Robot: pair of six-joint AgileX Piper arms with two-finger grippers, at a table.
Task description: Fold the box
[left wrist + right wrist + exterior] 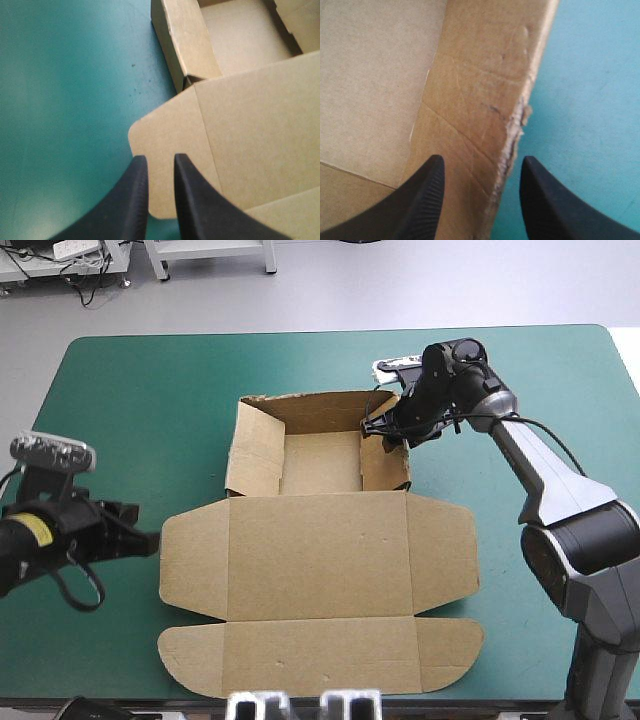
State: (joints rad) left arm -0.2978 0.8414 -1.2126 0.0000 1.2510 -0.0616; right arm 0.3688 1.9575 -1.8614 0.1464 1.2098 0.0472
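Near the middle of the table [150,380], the box [318,570] lay with its tray walls raised on the far side and its lid flat toward the near edge. The right gripper [482,160] straddled the tray's right wall, fingers wide apart with the ragged edge between them. The left gripper [160,157] hovered over the lid's left flap, fingers narrowly apart, holding nothing.

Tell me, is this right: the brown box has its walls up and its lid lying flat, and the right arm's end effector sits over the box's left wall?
Not quite. The right end effector sits over the right wall of the box, not the left, as the high view shows. The walls are up and the lid lies flat.
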